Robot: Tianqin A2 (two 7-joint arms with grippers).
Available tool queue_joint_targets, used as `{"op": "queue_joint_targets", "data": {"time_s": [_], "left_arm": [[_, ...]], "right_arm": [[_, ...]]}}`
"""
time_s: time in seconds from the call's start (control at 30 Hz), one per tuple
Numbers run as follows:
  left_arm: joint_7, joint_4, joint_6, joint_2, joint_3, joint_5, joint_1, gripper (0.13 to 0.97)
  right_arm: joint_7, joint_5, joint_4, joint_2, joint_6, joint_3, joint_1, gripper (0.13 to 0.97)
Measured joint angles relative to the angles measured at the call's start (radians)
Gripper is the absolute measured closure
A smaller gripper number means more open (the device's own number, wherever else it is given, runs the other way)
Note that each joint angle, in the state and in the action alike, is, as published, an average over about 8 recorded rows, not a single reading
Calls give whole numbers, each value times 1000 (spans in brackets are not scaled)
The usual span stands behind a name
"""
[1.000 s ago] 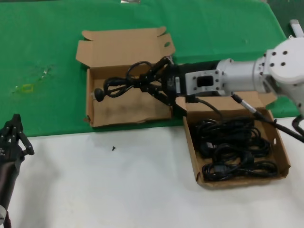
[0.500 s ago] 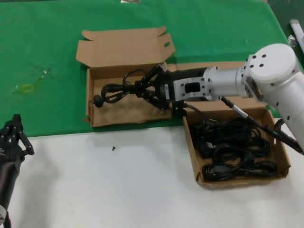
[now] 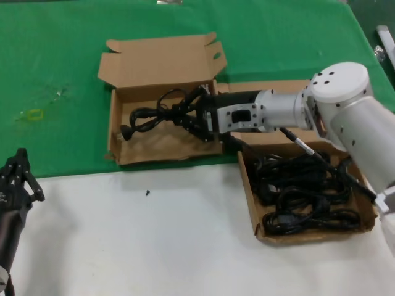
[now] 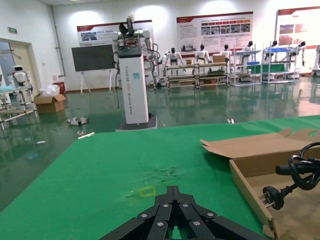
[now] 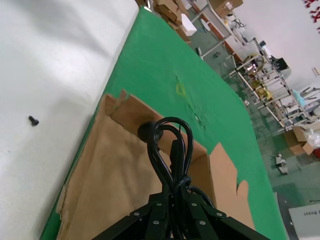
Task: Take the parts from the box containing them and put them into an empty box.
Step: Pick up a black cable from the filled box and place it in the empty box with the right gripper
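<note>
Bright, even overhead light fills all three views. The white bench [image 3: 185, 246] looks nearly washed out in the head view, and shadows are soft. In the left wrist view the glossy floor [image 4: 75, 135] mirrors the lit walls. The near gripper [image 5: 172, 220] blurs slightly in the right wrist view.

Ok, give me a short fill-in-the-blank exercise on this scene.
1. The right hand is shut on a black ____.
2. It holds it over the ____ box, the one on the green cloth.
3. The other cords lie in the box on the robot's ____ side.
4. The ____ hand waits over the table.

Missing: cord; empty; right; left
</note>
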Motion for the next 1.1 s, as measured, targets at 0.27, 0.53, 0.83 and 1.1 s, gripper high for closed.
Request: {"op": "queue_joint_targets", "data": {"time_s": [0.27, 0.53, 0.83, 1.1], "left_arm": [[0, 0, 0, 0, 0, 0, 0, 954], [0, 0, 0, 0, 0, 0, 0, 954], [0, 0, 0, 0, 0, 0, 0, 954], [0, 0, 0, 0, 0, 0, 0, 954]], "right_arm": [[-148, 30, -176, -45, 17, 53, 60, 913], [-211, 40, -256, -62, 29, 85, 88, 911], [-229, 36, -278, -65, 38, 102, 95, 885], [-222, 33, -272, -63, 39, 103, 93, 811]]}}
